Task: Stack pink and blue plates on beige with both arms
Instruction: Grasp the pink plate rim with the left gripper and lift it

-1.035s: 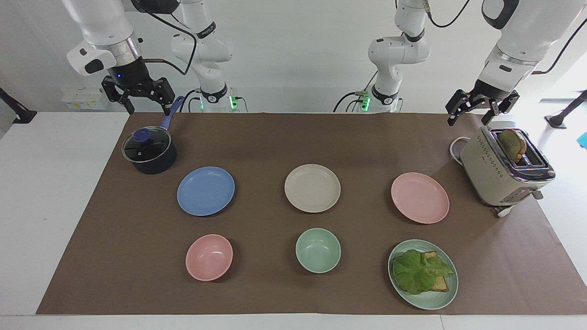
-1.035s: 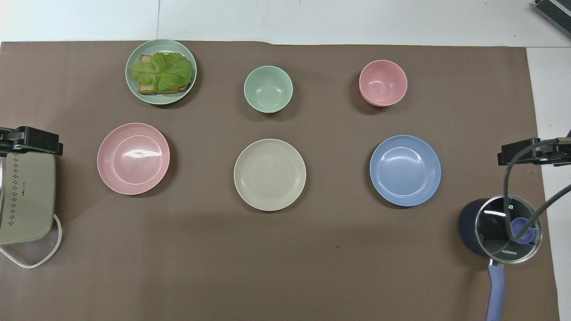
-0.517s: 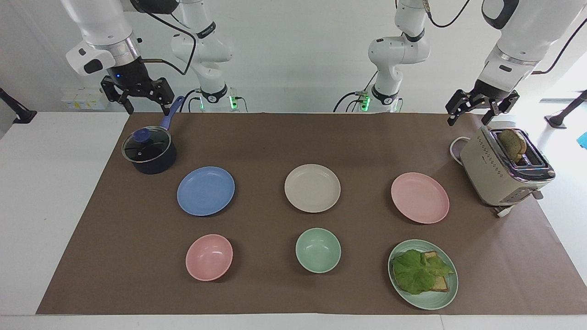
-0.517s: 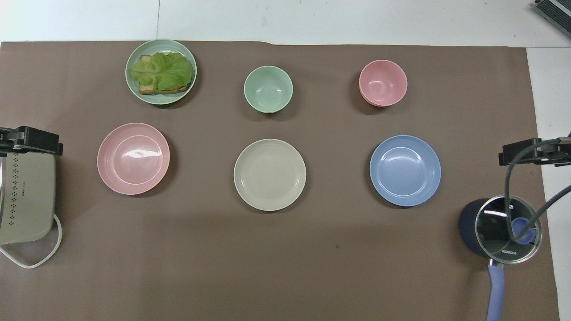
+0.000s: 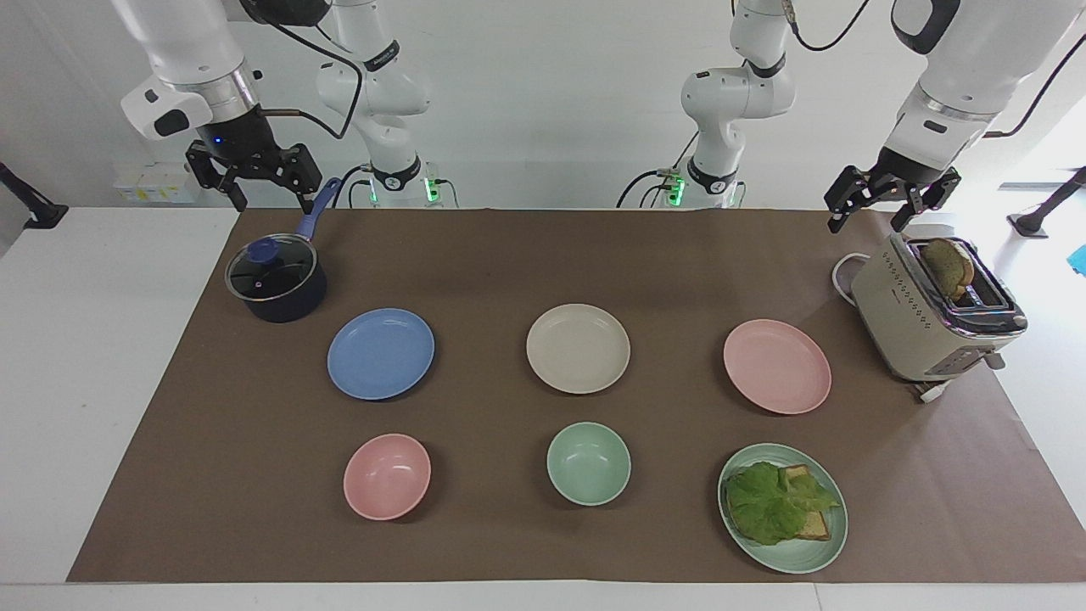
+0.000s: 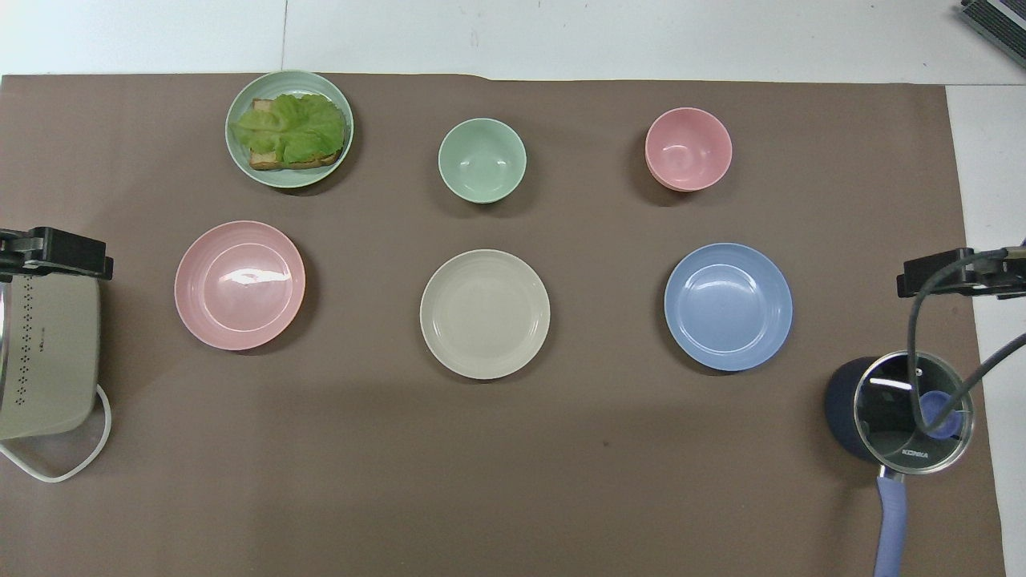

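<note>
Three equal shallow plates lie in a row on the brown mat. The beige plate (image 5: pixel 578 348) (image 6: pixel 485 313) is in the middle, the blue plate (image 5: pixel 381 353) (image 6: pixel 728 306) lies toward the right arm's end, and the pink plate (image 5: pixel 777 366) (image 6: pixel 240 284) toward the left arm's end. All three are bare and apart from each other. My right gripper (image 5: pixel 273 202) hangs open and empty beyond the saucepan's lid, on the side away from its handle. My left gripper (image 5: pixel 867 222) hangs open and empty above the toaster's end, nothing between its fingers.
A dark saucepan (image 5: pixel 276 280) with a glass lid stands beside the blue plate, nearer the robots. A beige toaster (image 5: pixel 929 327) holding toast stands by the pink plate. Farther from the robots stand a pink bowl (image 5: pixel 387 476), a green bowl (image 5: pixel 589 463) and a green plate (image 5: pixel 793 562) with lettuce and toast.
My right gripper has stayed where it was. The left gripper and all the plates are where they were.
</note>
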### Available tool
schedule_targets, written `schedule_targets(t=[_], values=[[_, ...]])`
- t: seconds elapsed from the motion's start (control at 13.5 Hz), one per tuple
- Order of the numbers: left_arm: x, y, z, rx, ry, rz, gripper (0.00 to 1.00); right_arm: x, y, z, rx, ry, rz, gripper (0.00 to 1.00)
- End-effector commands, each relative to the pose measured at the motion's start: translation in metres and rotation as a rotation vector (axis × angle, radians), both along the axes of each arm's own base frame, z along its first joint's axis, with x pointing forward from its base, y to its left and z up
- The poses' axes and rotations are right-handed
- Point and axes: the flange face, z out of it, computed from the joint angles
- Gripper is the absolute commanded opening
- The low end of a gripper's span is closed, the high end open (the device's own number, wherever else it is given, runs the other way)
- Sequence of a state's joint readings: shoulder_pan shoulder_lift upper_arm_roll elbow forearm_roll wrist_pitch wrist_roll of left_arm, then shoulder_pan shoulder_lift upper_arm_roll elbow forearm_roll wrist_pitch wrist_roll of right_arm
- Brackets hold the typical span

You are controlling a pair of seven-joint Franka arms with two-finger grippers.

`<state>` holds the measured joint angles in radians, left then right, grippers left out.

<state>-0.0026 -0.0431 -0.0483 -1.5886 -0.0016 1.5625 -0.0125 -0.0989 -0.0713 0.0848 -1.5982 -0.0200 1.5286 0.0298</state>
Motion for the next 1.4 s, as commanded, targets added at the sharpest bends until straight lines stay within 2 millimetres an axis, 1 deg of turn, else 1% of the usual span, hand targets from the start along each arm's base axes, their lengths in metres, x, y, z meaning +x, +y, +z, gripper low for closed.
schedule_targets(t=[0.0,0.15,0.37,0.44,0.52,0.59,0.67,0.74,0.81,0.89,0.96,1.03,1.11,1.18,1.26,1.33], values=[[-0.004,-0.002,0.003,0.0,-0.015,0.003,1.0,-0.008,-0.004,0.001,0.017,0.006,0.012,1.0],[-0.004,-0.004,0.003,0.0,-0.014,0.0,1.0,-0.008,-0.004,0.001,0.015,0.007,0.014,1.0],[-0.01,-0.007,0.003,0.002,0.012,0.005,1.0,-0.008,-0.004,0.001,0.017,0.007,0.014,1.0],[-0.009,0.0,0.001,-0.001,0.011,0.018,1.0,-0.008,-0.005,0.001,0.017,0.006,0.011,1.0],[-0.007,0.002,-0.011,-0.002,0.028,0.022,1.0,-0.008,-0.005,0.001,0.015,0.007,0.012,1.0],[0.0,0.003,-0.03,-0.003,0.019,0.022,1.0,-0.008,-0.004,0.001,0.017,0.006,0.012,1.0],[0.007,0.009,-0.061,-0.002,0.006,0.03,1.0,-0.008,-0.004,0.001,0.017,0.006,0.012,1.0],[0.014,0.02,-0.09,-0.005,-0.024,0.052,1.0,-0.008,-0.004,0.001,0.017,0.006,0.012,1.0],[0.019,0.034,-0.115,-0.004,-0.037,0.069,1.0,-0.008,-0.004,0.001,0.017,0.008,0.012,1.0],[0.022,0.039,-0.139,-0.005,-0.032,0.075,1.0,-0.008,-0.004,0.0,0.017,0.011,0.012,1.0],[0.028,0.046,-0.159,-0.006,-0.021,0.086,1.0,-0.011,-0.006,0.0,0.016,0.011,0.011,1.0],[0.036,0.052,-0.184,-0.008,0.007,0.097,1.0,-0.012,-0.006,-0.002,0.016,0.014,0.011,1.0],[0.042,0.053,-0.218,-0.01,0.053,0.105,1.0,-0.013,-0.006,-0.001,0.016,0.014,0.009,1.0],[0.046,0.057,-0.237,-0.012,0.054,0.115,1.0,-0.013,-0.007,-0.002,0.017,0.016,0.007,1.0],[0.045,0.07,-0.25,-0.013,0.047,0.141,1.0,-0.013,-0.007,-0.002,0.017,0.016,0.009,1.0],[0.043,0.074,-0.267,-0.014,0.05,0.15,1.0,-0.013,-0.007,-0.002,0.015,0.016,0.007,1.0]])
